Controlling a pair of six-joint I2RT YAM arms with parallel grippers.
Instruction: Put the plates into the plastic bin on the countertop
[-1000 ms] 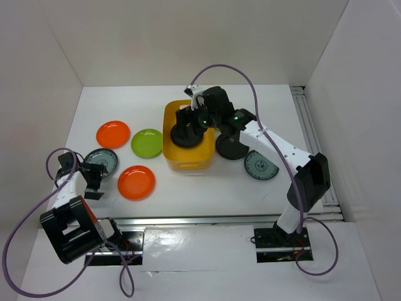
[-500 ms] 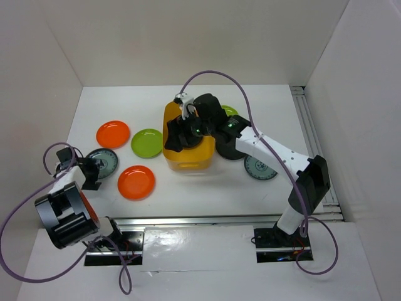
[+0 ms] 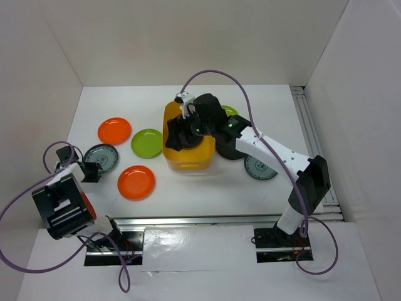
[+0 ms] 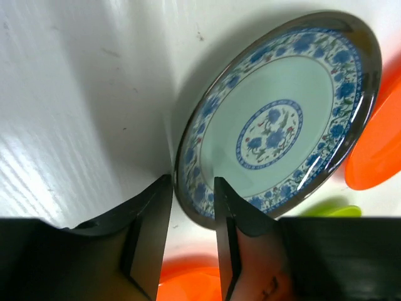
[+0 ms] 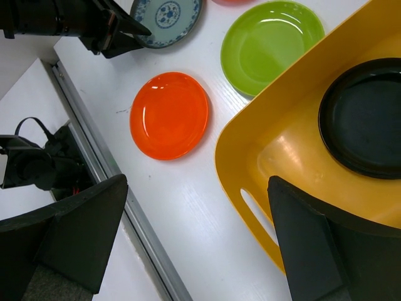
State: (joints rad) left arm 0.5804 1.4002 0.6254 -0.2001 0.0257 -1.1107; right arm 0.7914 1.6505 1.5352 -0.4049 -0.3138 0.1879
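Observation:
A blue patterned plate (image 4: 276, 119) lies at the countertop's (image 3: 188, 194) left side. My left gripper (image 4: 193, 182) is closing on its near rim, one finger outside and one inside. From above, that gripper (image 3: 89, 170) sits at the plate's (image 3: 103, 158) near-left edge. My right gripper (image 5: 197, 182) hangs open and empty over the near-left corner of the yellow-orange plastic bin (image 5: 250, 157). A black plate (image 5: 366, 119) lies inside the bin. From above, the right gripper (image 3: 177, 135) covers most of the bin (image 3: 188, 162).
On the countertop lie two orange plates (image 3: 114, 130) (image 3: 136, 182) and a green plate (image 3: 146, 142) left of the bin. A black plate (image 3: 230, 149), a patterned plate (image 3: 260, 166) and a green plate (image 3: 229, 111) lie right of it. Metal rails (image 3: 207, 219) edge the front and right.
The left jaws have narrowed onto the patterned plate's rim. The right gripper moved slightly left, still over the bin.

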